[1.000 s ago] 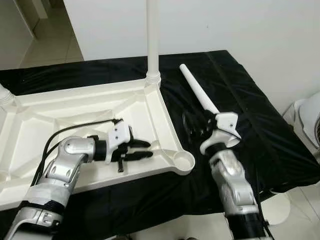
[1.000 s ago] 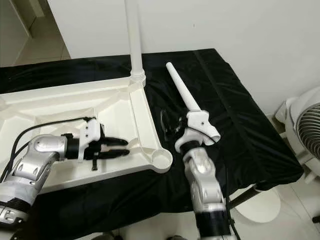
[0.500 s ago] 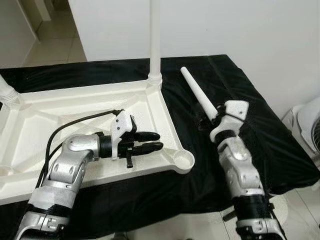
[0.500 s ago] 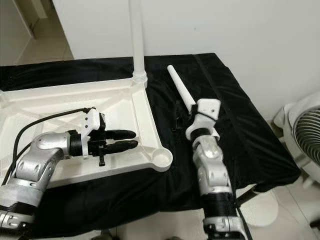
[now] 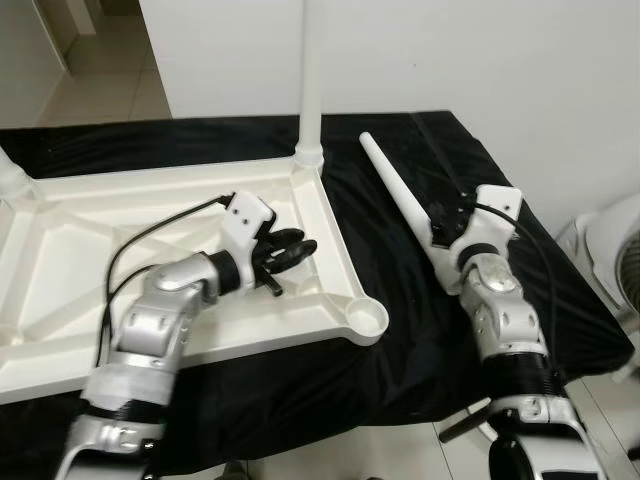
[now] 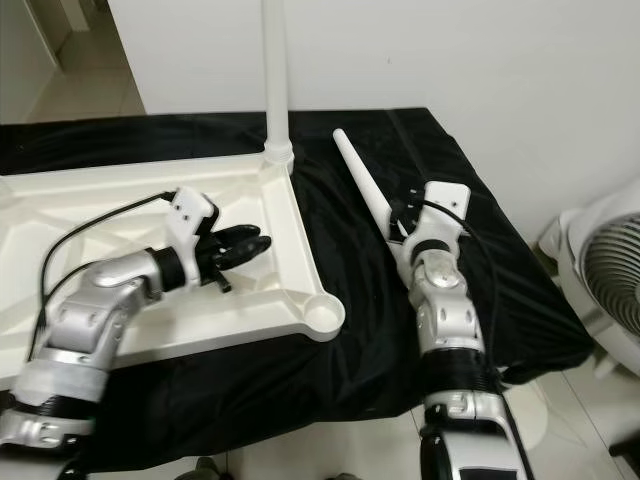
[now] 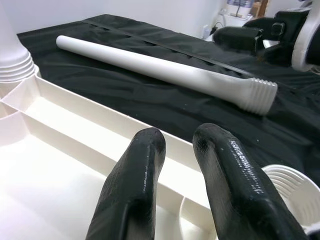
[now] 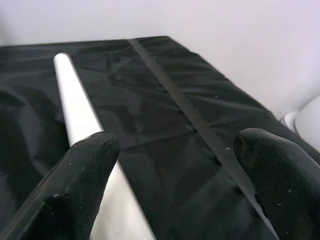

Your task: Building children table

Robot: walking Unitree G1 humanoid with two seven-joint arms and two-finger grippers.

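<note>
The white tabletop [image 5: 120,260] lies upside down on the black-draped table. One white leg [image 5: 311,70] stands screwed into its far right corner. A loose tapered leg [image 5: 400,195] lies on the cloth beside it, its threaded end [image 7: 255,95] toward me. The near right corner socket [image 5: 366,320] holds nothing. My left gripper [image 5: 292,247] hovers over the tabletop's inside by the right rim, its fingers [image 7: 140,165] narrowly open with nothing between them. My right gripper [image 5: 447,213] is wide open over the loose leg's thick end, and one finger [image 8: 82,180] sits right beside the leg.
Another leg's base [image 5: 12,180] rises at the tabletop's far left corner. A white fan [image 6: 600,270] stands on the floor right of the table. A white wall runs close behind the table, and the black cloth [image 5: 500,150] is bare to the right of the loose leg.
My right gripper has moved right and away across the loose leg, to over its thick end. The left gripper has swung up and turned toward the tabletop's right rim.
</note>
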